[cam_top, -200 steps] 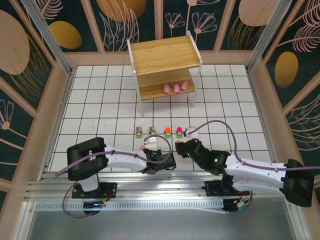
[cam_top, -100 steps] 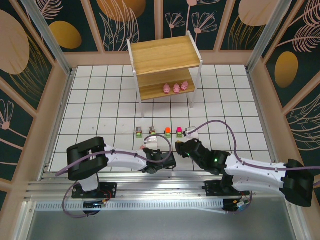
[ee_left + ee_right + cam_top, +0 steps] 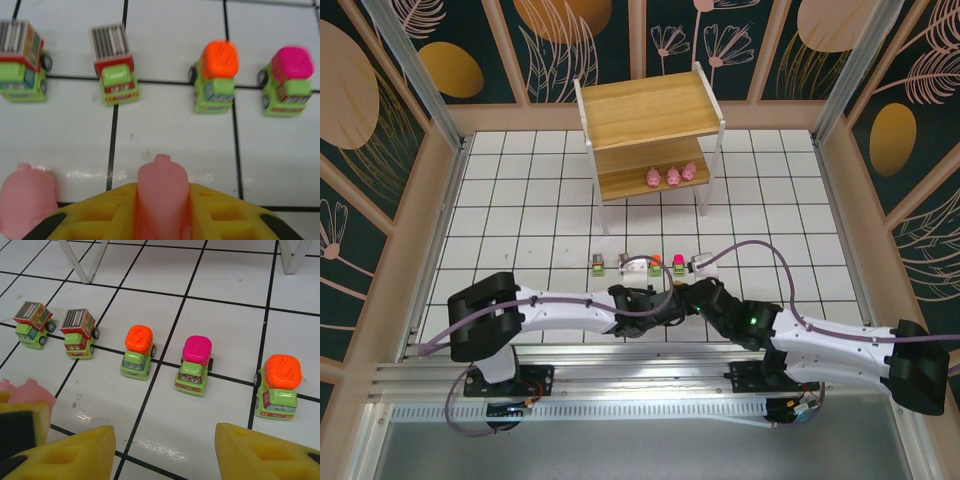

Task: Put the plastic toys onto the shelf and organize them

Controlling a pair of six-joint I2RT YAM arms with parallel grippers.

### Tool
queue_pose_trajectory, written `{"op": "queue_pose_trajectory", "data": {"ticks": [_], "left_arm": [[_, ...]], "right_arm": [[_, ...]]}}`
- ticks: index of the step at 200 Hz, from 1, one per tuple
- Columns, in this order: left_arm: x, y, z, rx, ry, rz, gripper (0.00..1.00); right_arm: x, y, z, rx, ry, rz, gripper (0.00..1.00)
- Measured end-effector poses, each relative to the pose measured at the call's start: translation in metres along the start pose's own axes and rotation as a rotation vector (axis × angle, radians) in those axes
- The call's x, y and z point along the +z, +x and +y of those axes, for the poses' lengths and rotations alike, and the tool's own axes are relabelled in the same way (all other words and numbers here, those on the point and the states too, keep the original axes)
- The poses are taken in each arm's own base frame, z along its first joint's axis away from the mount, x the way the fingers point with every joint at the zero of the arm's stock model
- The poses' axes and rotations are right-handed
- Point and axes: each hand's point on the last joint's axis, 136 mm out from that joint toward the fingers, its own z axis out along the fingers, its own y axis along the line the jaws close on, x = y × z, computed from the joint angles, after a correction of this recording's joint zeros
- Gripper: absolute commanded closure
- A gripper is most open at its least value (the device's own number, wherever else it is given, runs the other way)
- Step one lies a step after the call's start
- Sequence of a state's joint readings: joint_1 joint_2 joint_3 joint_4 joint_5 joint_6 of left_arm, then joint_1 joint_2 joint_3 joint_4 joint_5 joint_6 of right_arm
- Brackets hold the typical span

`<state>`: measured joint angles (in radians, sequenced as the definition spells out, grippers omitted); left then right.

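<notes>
White tiled table (image 3: 520,200) holds five toy vehicles (image 3: 139,352) in a row before the grippers. Left gripper (image 3: 162,202) clamps a pink pig (image 3: 162,175); right gripper (image 3: 165,445) gapes empty. Three pigs (image 3: 672,175) sit on the lower board of the shelf (image 3: 650,110).

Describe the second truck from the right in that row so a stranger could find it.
In front of the wooden shelf, five small green trucks stand in a row on the white tiles. That truck sits between two orange-topped ones and alone has a bright pink top.

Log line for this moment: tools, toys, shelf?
left tool: shut on pig | right tool: open, empty | shelf lower tier: three pigs | unplaced: spare pig, five trucks in row
</notes>
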<state>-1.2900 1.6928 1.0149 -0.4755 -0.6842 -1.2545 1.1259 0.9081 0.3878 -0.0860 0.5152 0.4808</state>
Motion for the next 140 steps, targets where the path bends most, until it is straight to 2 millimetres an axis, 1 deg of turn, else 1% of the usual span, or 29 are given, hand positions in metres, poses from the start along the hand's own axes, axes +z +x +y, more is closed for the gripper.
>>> {"op": "queue_pose_trajectory", "data": {"ticks": [18, 56, 107, 140], "left_arm": [[-0.001, -0.017, 0.0, -0.003, 0.001, -0.024, 0.71], [0.001, -0.05, 0.007, 0.017, -0.026, -0.063, 0.7], [-0.001, -0.099, 0.006, 0.032, -0.027, -0.111, 0.7], [0.0, -0.13, 0.012, 0.038, -0.039, -0.14, 0.7]], "right_arm": [[-0.002, -0.002, 0.0, 0.007, -0.007, -0.01, 0.44], [-0.006, -0.006, -0.001, 0.019, -0.015, -0.03, 0.44], [-0.006, -0.007, -0.001, 0.02, -0.014, -0.033, 0.44], [-0.006, -0.007, -0.001, 0.02, -0.013, -0.034, 0.44]]}}
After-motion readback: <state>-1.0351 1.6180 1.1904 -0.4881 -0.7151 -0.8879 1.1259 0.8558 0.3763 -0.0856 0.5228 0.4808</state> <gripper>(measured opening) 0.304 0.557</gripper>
